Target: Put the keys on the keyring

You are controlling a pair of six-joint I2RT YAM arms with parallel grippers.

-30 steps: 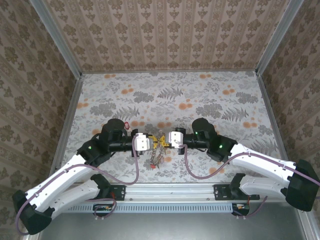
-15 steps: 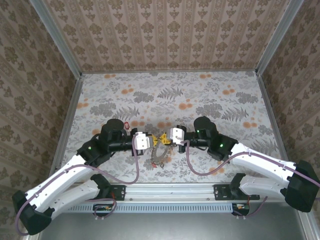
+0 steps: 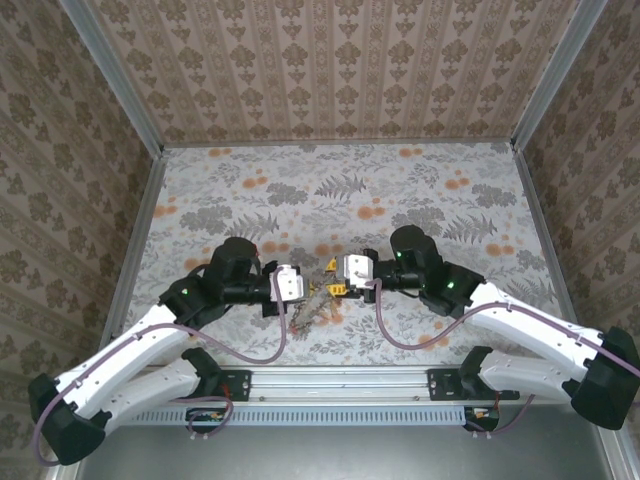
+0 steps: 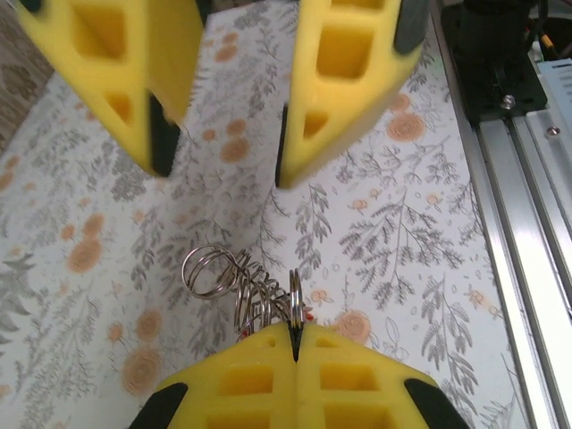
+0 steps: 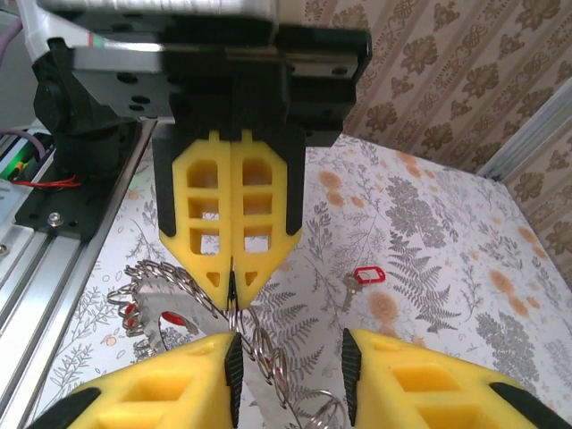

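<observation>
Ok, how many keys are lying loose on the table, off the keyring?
1: a red-headed key on the table, right of the shut left gripper in the right wrist view. Others may be hidden among the keyring coils.

We see a table covering printed with grey leaves and small orange blossoms across the centre of the frame. Beige damask wallpaper fills the top and both sides. Pale metal corner posts slant down from the upper corners. A silver rail runs along the bottom edge.
</observation>
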